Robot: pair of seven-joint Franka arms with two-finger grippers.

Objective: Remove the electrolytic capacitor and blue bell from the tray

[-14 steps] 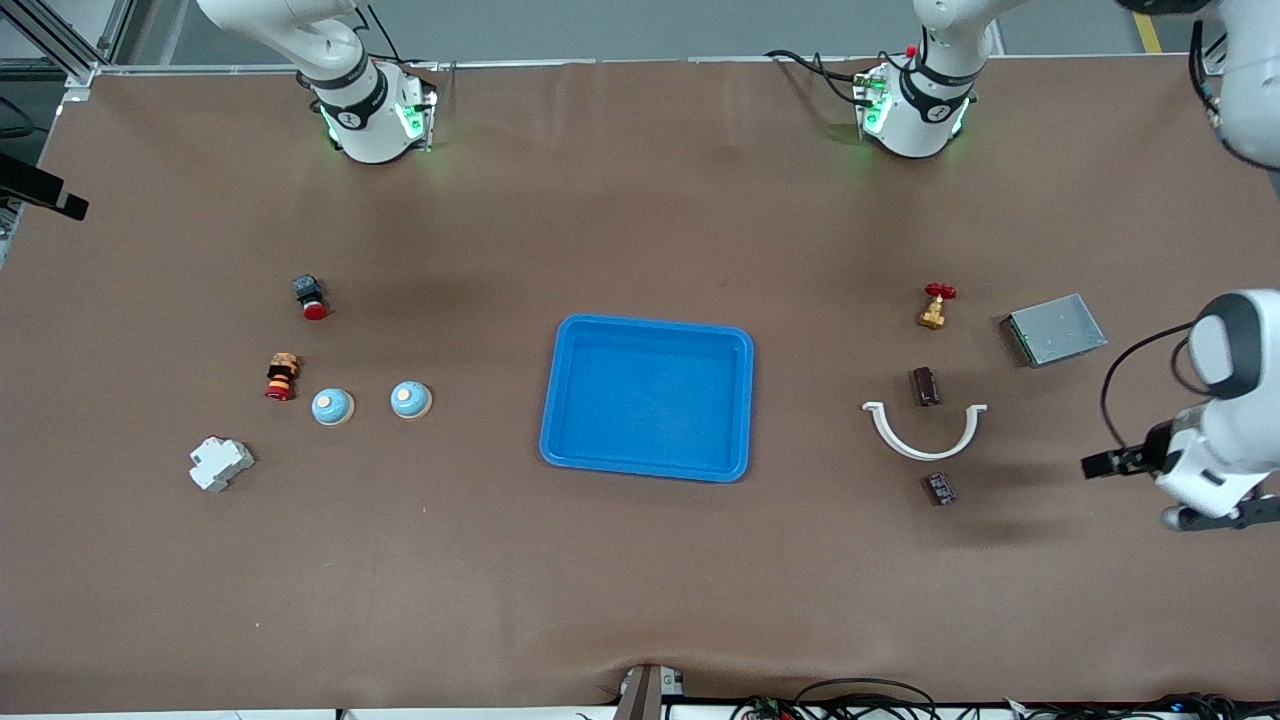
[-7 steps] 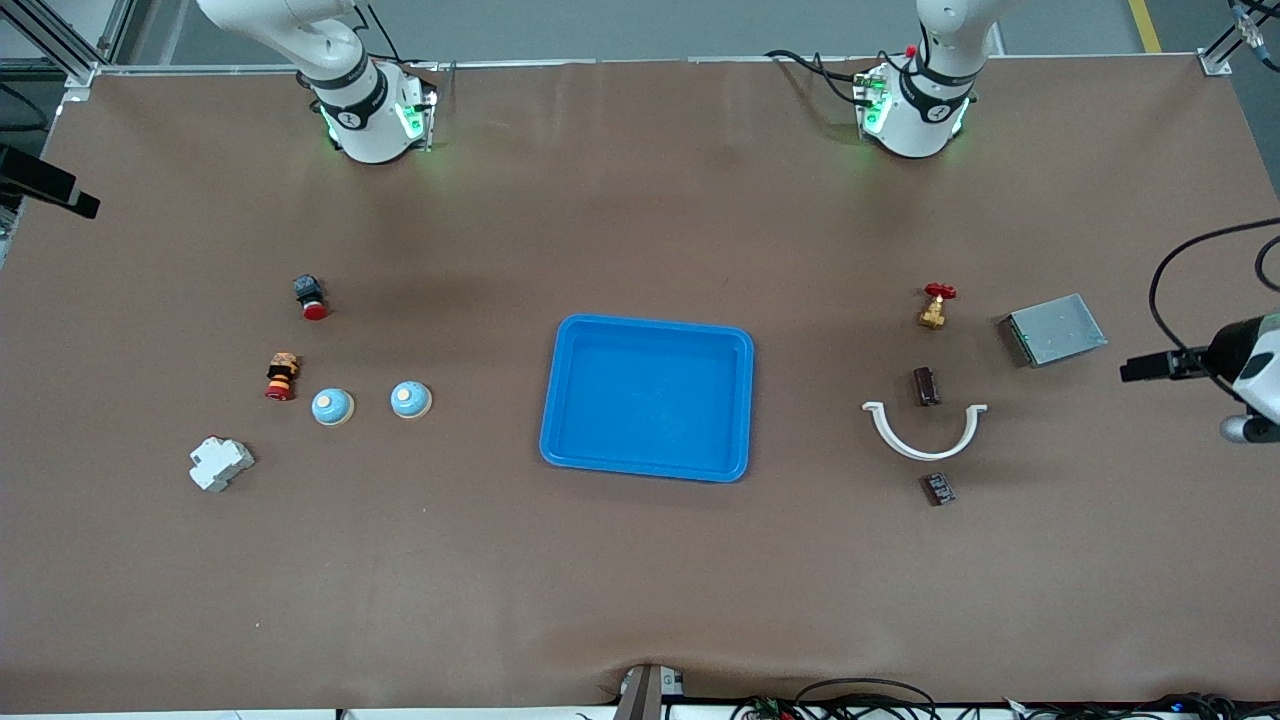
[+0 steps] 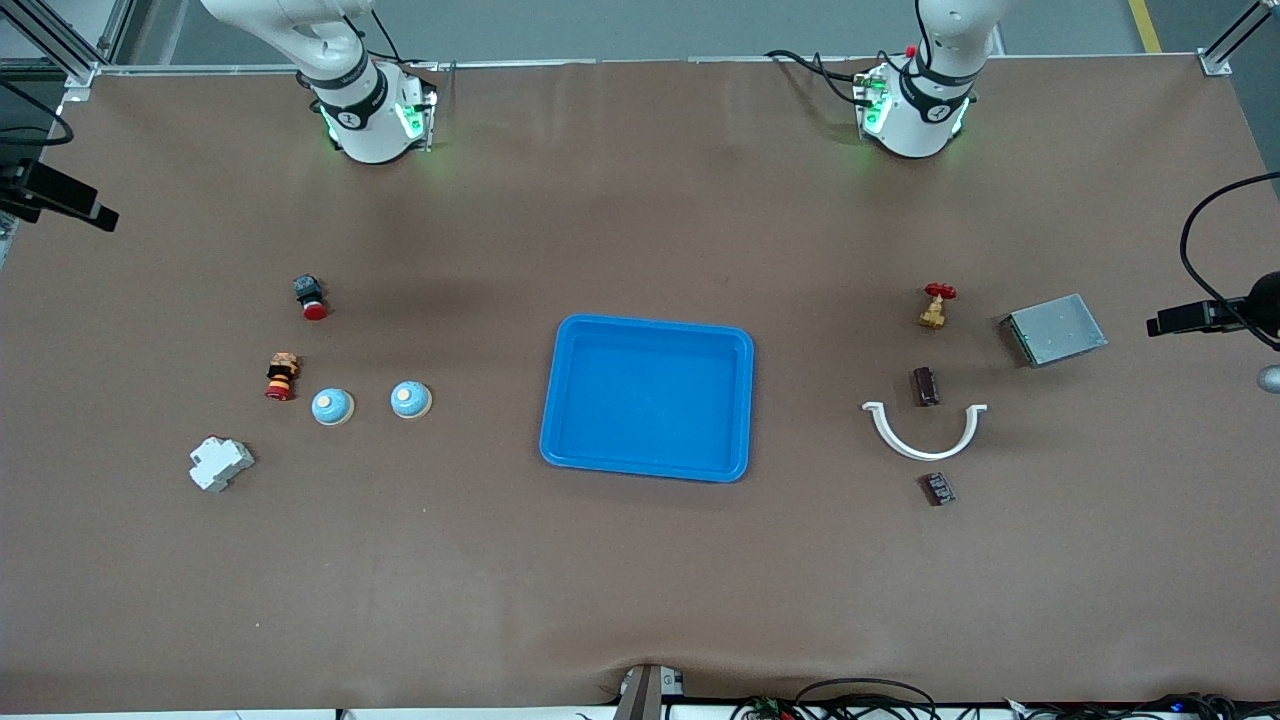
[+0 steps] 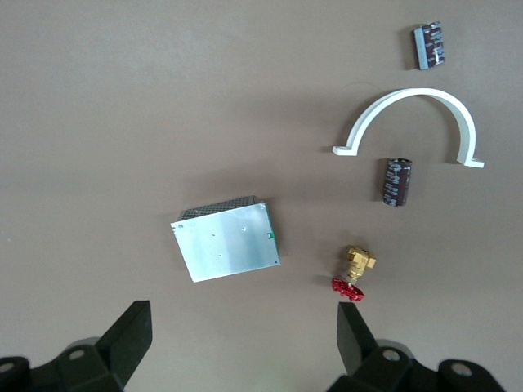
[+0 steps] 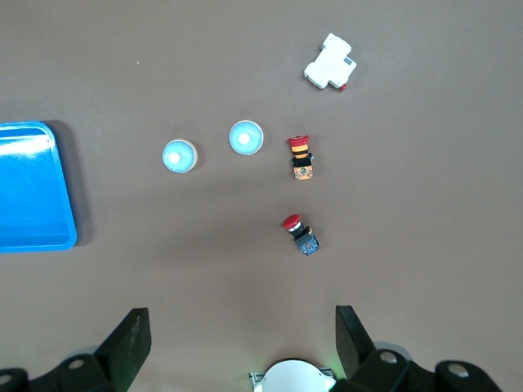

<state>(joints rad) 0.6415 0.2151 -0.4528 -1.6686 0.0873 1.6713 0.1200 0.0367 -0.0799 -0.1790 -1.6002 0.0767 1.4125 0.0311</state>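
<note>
Two dark capacitors lie at the left arm's end of the table: one (image 3: 926,386) just outside the mouth of a white curved clamp (image 3: 922,432), the other (image 3: 937,488) nearer the front camera. Both show in the left wrist view (image 4: 397,181) (image 4: 428,45). Two blue bells (image 3: 332,406) (image 3: 411,399) sit at the right arm's end and show in the right wrist view (image 5: 245,137) (image 5: 180,156). A blue tray (image 3: 648,322) lies empty mid-table. My left gripper (image 4: 245,343) is open, high over the metal box. My right gripper (image 5: 243,343) is open, high over bare table near its base.
A metal box (image 3: 1053,329) and a brass valve with a red handle (image 3: 935,305) lie near the capacitors. Two red push buttons (image 3: 310,296) (image 3: 281,376) and a white breaker (image 3: 221,464) lie near the bells. Both arm bases stand along the table's top edge.
The left arm has drawn up and away from the table's front toward its base side, mostly leaving the front view. The right arm's black part has edged slightly into view. No object moved.
</note>
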